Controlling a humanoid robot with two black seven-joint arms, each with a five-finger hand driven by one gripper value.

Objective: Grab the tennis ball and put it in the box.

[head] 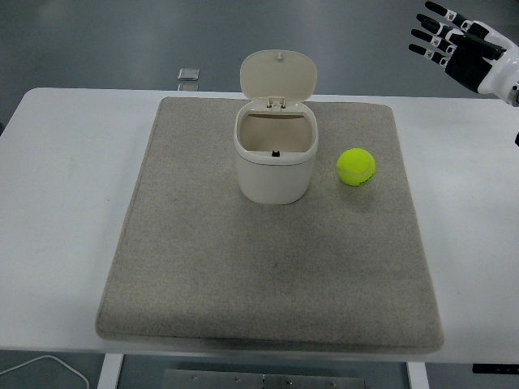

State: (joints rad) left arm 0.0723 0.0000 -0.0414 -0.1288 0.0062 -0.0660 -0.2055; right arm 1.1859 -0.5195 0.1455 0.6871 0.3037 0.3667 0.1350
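White table (65, 162), beige mat (268, 275), grey floor (122, 40); right hand (458, 44) raised

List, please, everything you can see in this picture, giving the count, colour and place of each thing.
tennis ball: one, yellow-green, on the mat, right of the box, apart from it
box: one, cream, lid hinged up, on the mat's far middle
mat: one, grey-beige, covering the table's middle
table: one, white, filling most of the view
small square object: one, grey, just beyond the table's far edge
cable: one, white, bottom left below the table
right hand: one, black and white, fingers spread, raised at top right
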